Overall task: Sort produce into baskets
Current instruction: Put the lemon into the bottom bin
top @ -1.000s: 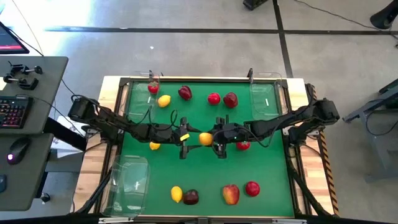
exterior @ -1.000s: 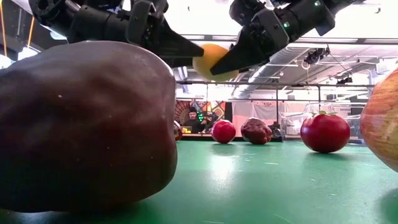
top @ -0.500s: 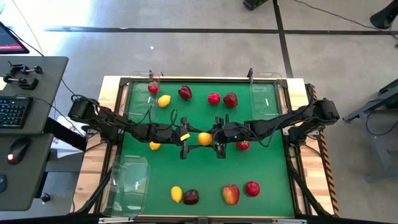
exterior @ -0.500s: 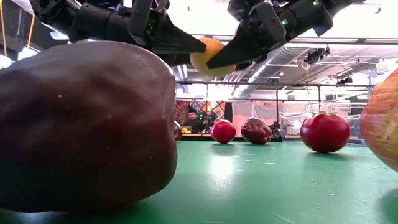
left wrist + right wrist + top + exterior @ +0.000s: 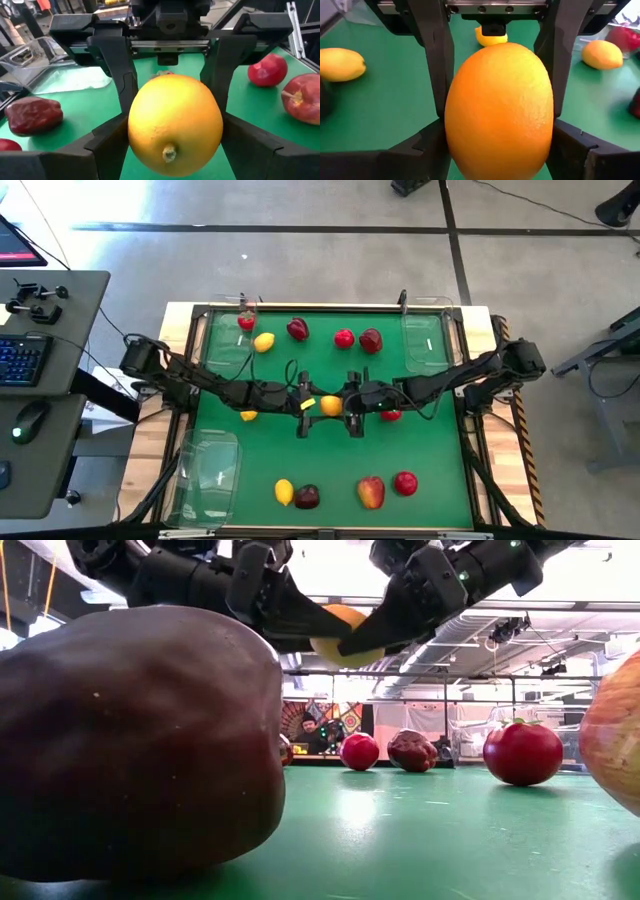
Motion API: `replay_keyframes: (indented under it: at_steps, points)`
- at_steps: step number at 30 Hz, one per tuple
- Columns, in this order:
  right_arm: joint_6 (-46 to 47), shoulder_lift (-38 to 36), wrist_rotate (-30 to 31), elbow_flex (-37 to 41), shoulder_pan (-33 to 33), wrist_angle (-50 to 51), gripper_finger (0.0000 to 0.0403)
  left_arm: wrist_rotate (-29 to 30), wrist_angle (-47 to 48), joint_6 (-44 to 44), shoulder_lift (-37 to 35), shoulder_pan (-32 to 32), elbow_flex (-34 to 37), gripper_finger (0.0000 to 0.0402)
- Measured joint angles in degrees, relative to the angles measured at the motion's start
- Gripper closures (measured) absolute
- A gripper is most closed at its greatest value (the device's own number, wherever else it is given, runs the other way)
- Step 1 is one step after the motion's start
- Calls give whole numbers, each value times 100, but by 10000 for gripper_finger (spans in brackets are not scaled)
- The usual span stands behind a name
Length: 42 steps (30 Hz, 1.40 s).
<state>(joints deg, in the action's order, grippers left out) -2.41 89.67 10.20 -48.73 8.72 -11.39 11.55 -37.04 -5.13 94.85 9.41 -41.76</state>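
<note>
1. The left hand [image 5: 312, 406] and right hand [image 5: 346, 406] meet tip to tip, both pinching one lemon [image 5: 330, 405].
2. The lemon hangs above mid-worktop [image 5: 440, 470], equally near both arms.
3. Its long axis looks in line with the fingers.

We see a yellow-orange lemon [image 5: 175, 125] between the fingers of our left claw [image 5: 172, 137], and the right claw [image 5: 170, 65] grips it from opposite.
</note>
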Motion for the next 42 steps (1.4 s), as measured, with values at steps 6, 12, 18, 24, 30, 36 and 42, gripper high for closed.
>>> replay_keyframes:
  at_steps: [6, 12, 18, 24, 30, 36, 42]
  points:
    - [-20, -7, 195, -7, 86, -43, 121, -29, 33, -8, -94, -5, 3, 164]
    - [-154, -11, 289, -28, 191, -86, 111, -70, 237, 7, -232, -1, 0, 169]
    - [-238, -217, 481, -42, 354, 344, 110, -69, 597, -4, -411, 4, 0, 171]
    - [-42, -647, 617, -42, 414, 1064, 109, -43, 630, -109, -417, 4, 0, 171]
    - [111, -660, 658, 102, 414, 1450, 140, -46, 895, -354, -706, 4, 4, 172]
    - [62, -463, 666, 637, 378, 567, 253, -85, 2364, -360, -1443, 85, -214, 172]
    - [91, -461, 665, 1020, 288, 57, 383, -87, 5312, -28, -2094, 470, -1005, 172]
